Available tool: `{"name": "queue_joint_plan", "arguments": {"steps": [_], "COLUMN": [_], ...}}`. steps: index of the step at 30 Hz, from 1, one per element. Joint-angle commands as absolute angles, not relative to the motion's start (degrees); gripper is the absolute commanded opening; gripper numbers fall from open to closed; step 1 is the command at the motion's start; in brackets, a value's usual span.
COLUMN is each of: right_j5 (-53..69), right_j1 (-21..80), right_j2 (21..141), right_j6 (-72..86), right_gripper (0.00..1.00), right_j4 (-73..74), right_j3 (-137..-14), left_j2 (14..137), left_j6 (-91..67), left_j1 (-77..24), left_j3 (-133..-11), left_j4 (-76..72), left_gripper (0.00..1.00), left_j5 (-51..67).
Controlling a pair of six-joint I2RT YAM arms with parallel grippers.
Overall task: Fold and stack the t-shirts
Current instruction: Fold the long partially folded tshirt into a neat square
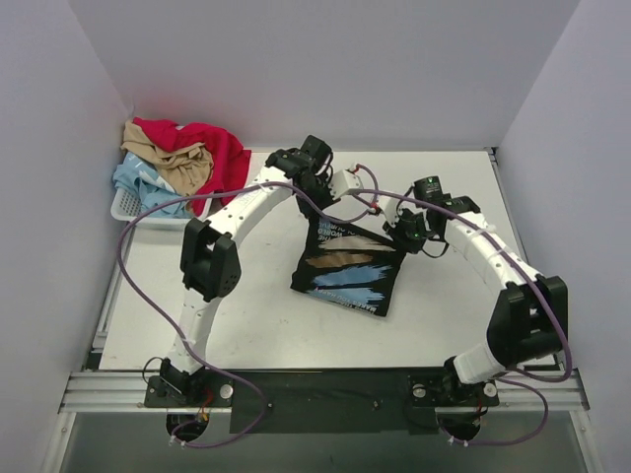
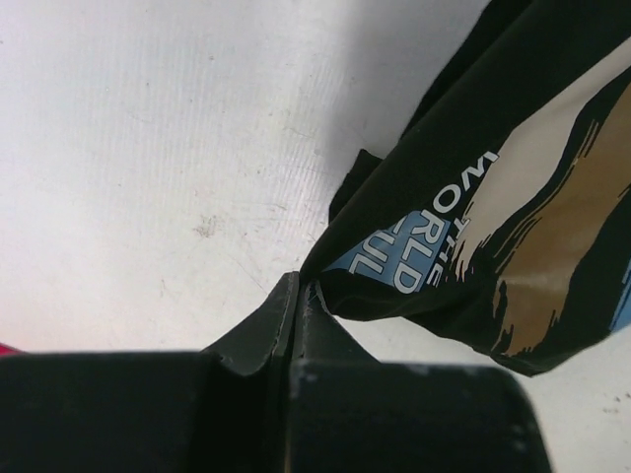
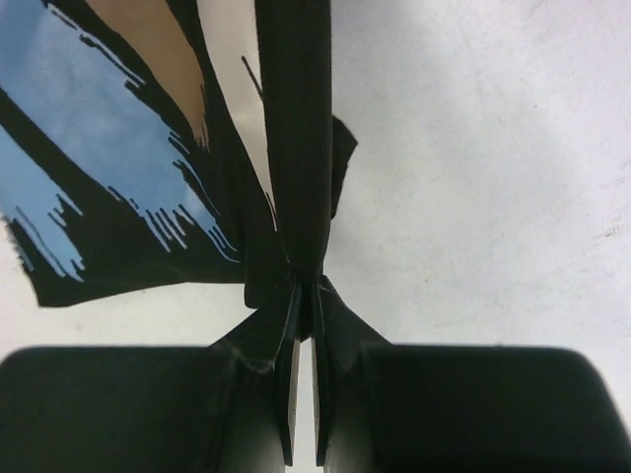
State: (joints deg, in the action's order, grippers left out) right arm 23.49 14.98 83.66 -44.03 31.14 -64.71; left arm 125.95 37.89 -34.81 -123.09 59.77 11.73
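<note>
The black t-shirt [image 1: 347, 268] with a light-blue, tan and white print hangs in the middle of the table, held up by its upper edge with its lower part resting on the table. My left gripper [image 1: 323, 209] is shut on its upper left corner; in the left wrist view the gripper [image 2: 302, 284] pinches the black cloth [image 2: 513, 207]. My right gripper [image 1: 402, 235] is shut on its upper right corner; in the right wrist view the gripper [image 3: 306, 281] clamps a bunched fold of the shirt [image 3: 128, 177]. Red [image 1: 212, 148], tan [image 1: 182, 160] and pale blue [image 1: 138, 182] t-shirts lie heaped at the back left.
A white lattice basket [image 1: 126, 209] holds the heap of shirts at the back left corner. The white table [image 1: 256, 315] is walled at the back and on both sides. A purple cable [image 1: 133, 222] loops off the left arm.
</note>
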Motion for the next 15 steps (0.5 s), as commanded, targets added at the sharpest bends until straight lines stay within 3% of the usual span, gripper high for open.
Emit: {"name": "queue_joint_plan", "arguments": {"steps": [1,11,13,14,15], "right_j5": [24.17,21.46,19.96,19.08,16.03], "right_j1": [13.36,11.95,11.95,11.95,11.87], "right_j2": [88.84,98.96,100.45,101.50,102.04], "right_j6": [-45.79,-43.43,-41.76,-40.70,-37.74], "right_gripper": [0.00,0.00,0.14,0.29,0.31], "right_j4": [31.99,29.01,27.17,26.64,24.80], "right_j3": [-69.07,-73.21,-73.91,-74.18,-75.05], "left_j2": [129.89,135.70,136.49,136.84,136.76], "left_j6": [37.62,38.06,38.06,37.71,37.53], "left_j1": [-34.01,-33.75,-33.75,-33.75,-33.75], "left_j3": [-128.66,-129.64,-129.81,-129.90,-129.90], "left_j4": [59.50,58.63,57.75,57.22,56.17], "left_gripper": [0.00,0.00,0.12,0.30,0.36], "left_j5": [6.68,2.29,1.50,1.06,0.53]}}
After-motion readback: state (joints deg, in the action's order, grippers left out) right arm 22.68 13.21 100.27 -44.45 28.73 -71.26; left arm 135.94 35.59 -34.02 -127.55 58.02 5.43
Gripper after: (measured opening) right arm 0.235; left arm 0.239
